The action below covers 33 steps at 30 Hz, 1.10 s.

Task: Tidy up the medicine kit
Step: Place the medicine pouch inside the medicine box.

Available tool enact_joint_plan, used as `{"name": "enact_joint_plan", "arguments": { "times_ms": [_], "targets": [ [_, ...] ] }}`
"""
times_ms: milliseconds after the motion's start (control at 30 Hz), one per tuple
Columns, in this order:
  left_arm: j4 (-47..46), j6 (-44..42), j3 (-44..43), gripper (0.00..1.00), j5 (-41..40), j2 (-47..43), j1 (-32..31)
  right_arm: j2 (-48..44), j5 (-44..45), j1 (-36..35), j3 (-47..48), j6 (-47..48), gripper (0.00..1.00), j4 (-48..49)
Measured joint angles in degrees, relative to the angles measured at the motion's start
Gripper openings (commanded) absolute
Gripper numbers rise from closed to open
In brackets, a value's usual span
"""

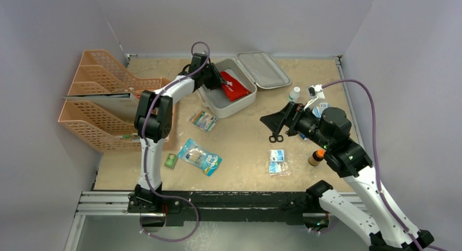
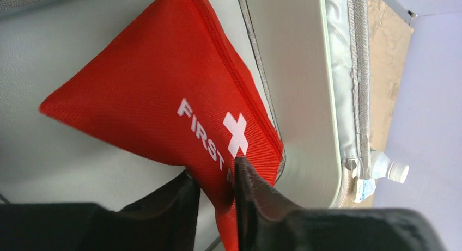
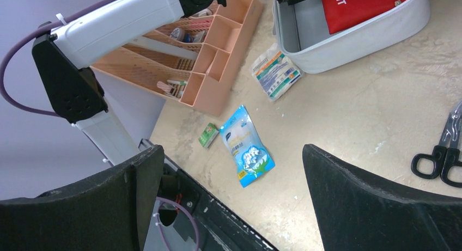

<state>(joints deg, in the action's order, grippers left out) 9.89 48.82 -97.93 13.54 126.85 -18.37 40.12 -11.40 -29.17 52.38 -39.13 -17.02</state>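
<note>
Red pouch (image 2: 158, 93) corner lies between left gripper (image 2: 214, 172) jaws, wrist-view only.

Bright red on the pouch (image 2: 163, 93), white cross and lettering across it. Pale grey on the kit (image 1: 265, 69). Peach-orange mesh for the trays (image 1: 92, 98). Blue-and-white packet (image 1: 199, 157), green box (image 1: 171, 160), black scissors (image 1: 275, 138). Possibly amber, the bottle (image 1: 315, 157). Mottled tan table (image 1: 239, 147). Purple cables (image 1: 370, 115).
</note>
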Motion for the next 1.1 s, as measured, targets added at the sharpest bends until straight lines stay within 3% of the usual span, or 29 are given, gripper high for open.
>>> {"name": "enact_joint_plan", "arguments": {
  "times_ms": [100,267,600,1100],
  "targets": [
    [0.81,-0.39,-0.5,0.36,0.22,0.22,0.04,-0.02,0.0,0.0,0.02,0.17,0.99,-0.17],
    [2.08,-1.03,-1.01,0.33,0.09,0.24,0.39,0.0,0.2,0.0,0.04,0.15,0.99,-0.26],
    [3.96,-3.04,-2.36,0.0,-0.94,1.75,0.68,0.76,0.35,0.0,0.04,0.13,0.99,0.22],
    [2.86,-4.42,-4.2,0.0,-2.05,3.65,0.68,1.36,-0.09,0.0,0.48,0.83,0.99,-0.24]
  ]
}}
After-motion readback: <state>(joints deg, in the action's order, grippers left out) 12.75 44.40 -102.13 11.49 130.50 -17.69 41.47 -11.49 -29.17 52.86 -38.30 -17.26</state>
